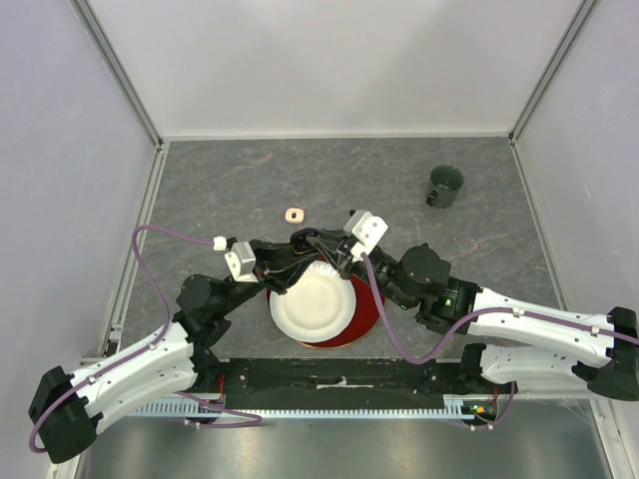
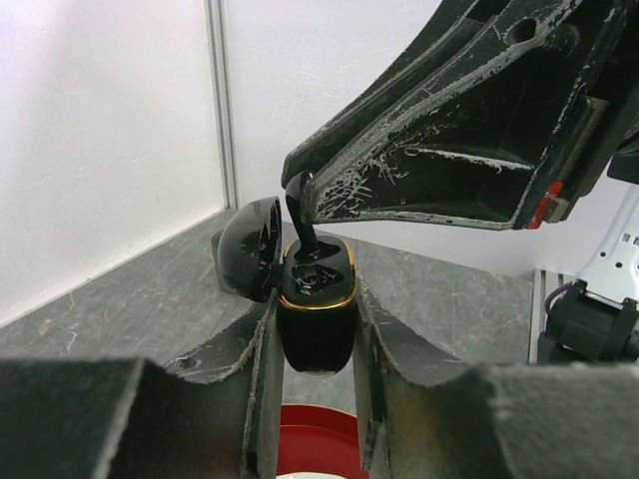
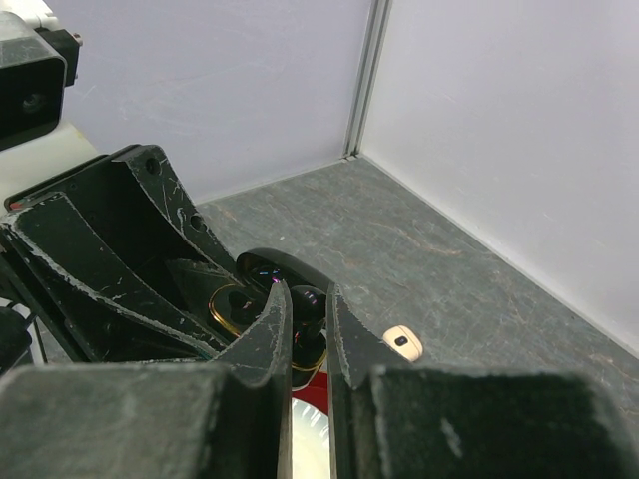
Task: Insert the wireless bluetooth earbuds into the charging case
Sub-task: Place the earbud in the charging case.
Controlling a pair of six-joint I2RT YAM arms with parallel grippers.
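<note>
Top view, left arm: bent at the elbow, reaching from the near left; left gripper [image 1: 298,261] points right over the plates.
Top view, right arm: reaches from the near right; right gripper [image 1: 329,249] points left and meets the other tip to tip.
Top view, surroundings: white paper plate [image 1: 310,311] on a red plate [image 1: 368,317]; dark cup [image 1: 445,186] far right; small beige piece [image 1: 294,215] on the grey, stone-patterned worktop [image 1: 230,180].
Left wrist, grip: scuffed black fingers clamped on the sides of the case [image 2: 318,339].
Left wrist, case: glossy black, rounded, gold rim, upright, lid swung open to the left.
Left wrist, earbud [image 2: 300,215]: black and stemmed, pinched in the right gripper, its lower end in the case's opening.
Right wrist, grip: fingers nearly together on the earbud, just above the gold rim.
</note>
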